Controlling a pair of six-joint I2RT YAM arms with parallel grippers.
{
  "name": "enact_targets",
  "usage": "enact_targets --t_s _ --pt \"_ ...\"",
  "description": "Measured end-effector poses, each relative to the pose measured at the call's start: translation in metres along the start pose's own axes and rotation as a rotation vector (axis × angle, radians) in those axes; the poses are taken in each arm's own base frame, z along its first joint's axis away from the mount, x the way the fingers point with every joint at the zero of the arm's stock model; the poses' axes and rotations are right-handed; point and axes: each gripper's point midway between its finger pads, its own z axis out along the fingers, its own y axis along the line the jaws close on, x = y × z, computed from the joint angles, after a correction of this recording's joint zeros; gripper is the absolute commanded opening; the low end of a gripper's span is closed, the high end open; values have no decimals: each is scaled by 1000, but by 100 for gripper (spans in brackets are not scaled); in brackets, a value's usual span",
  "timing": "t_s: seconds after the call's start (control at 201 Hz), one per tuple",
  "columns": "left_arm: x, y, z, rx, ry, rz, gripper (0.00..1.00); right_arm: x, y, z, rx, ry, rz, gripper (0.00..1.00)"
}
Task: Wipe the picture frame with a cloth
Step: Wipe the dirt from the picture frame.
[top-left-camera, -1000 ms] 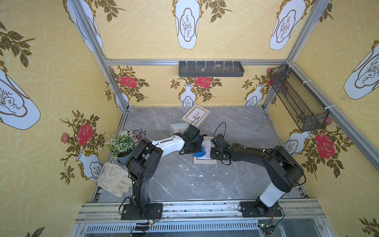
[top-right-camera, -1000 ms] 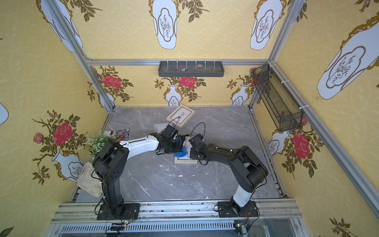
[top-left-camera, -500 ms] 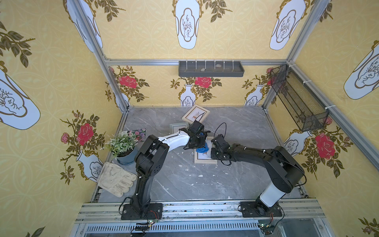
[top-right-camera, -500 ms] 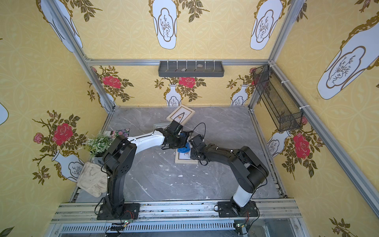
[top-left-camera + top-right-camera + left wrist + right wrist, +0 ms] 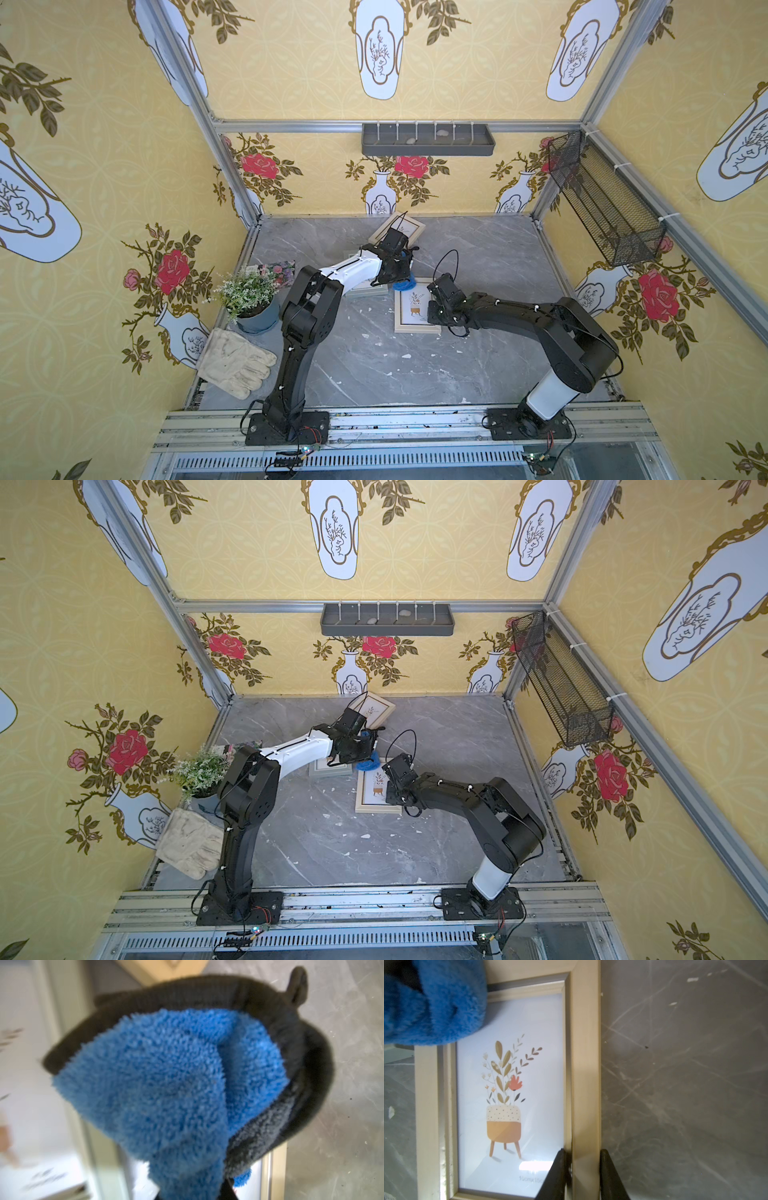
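Left hand (image 5: 398, 277): clamps plush bright-blue microfibre cloth (image 5: 404, 284)
Right hand (image 5: 582, 1167): pinches rail of pale wooden picture frame (image 5: 415, 328), picture centre
Change: cloth slid up to frame's upper-left corner
Meaning: stroke probably finishing

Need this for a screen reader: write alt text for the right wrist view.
The right pincer grips one rail of a beige frame lying on a grey table. A blue cloth covers one frame corner.
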Motion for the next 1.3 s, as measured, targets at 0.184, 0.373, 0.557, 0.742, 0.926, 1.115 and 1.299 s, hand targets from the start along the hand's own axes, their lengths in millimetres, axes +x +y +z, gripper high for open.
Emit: enact_targets --t_s 0.184,0.373,0.557,0.742,0.926,1.115,1.299 --pt "1 -1 1 -7 2 28 0 1 -1 0 -1 -2 1 11" --pt "63 -3 -18 -38 78 101 0 0 -2 0 -1 -5 4 11" --pt "104 -4 -27 -21 143 89 0 0 -2 1 4 1 3 11" --pt "65 -18 -8 16 117 35 0 0 -1 1 6 4 2 10" --pt "34 -31 4 47 76 36 0 0 0 0 5 3 -1 11" --pt "91 -31 -18 40 130 85 0 0 -1 0 5 -2 1 11" --pt "116 -22 -21 45 171 49 0 -1 -2 1 5 2 4 11"
